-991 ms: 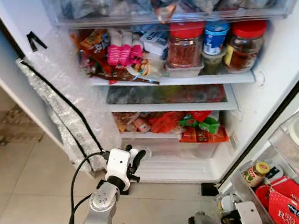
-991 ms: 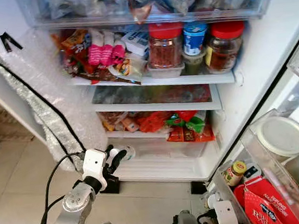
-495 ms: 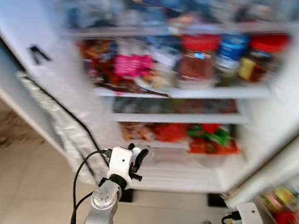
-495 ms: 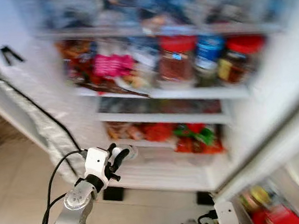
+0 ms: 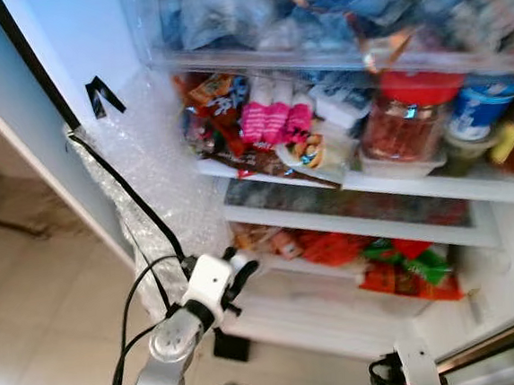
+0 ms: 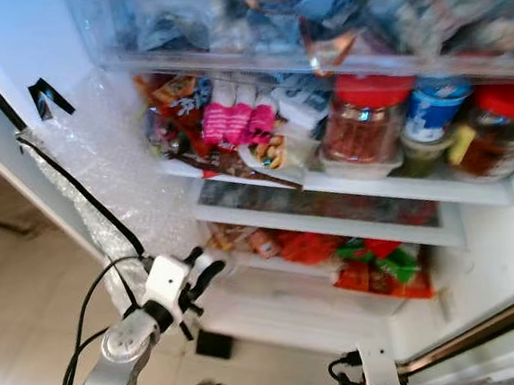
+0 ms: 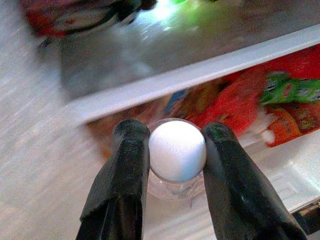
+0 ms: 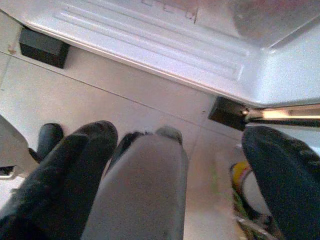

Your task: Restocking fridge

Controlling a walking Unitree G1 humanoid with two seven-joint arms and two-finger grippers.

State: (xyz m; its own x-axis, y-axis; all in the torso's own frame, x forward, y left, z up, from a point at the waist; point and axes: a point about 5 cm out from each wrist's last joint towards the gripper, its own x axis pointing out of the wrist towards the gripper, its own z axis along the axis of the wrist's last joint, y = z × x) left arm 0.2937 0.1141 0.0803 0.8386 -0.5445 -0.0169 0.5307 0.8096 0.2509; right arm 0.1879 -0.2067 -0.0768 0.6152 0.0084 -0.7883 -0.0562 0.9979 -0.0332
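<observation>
The left gripper (image 7: 172, 150) is holding a small clear white-capped bottle (image 7: 177, 152) clamped between its jaws, hovering low before the open fridge (image 5: 146, 157), near its lower shelf (image 5: 332, 226) of red snack packets (image 5: 338, 248). To place it well, I would be easing the bottle in level toward a bare spot on the bottom ledge, keeping clear of the packets and the bubble wrap (image 5: 138, 176) lining the left wall. The right gripper (image 8: 175, 170) is hanging low over the floor with its jaws apart, and the bottle's body and label are proving too blurred to read.
</observation>
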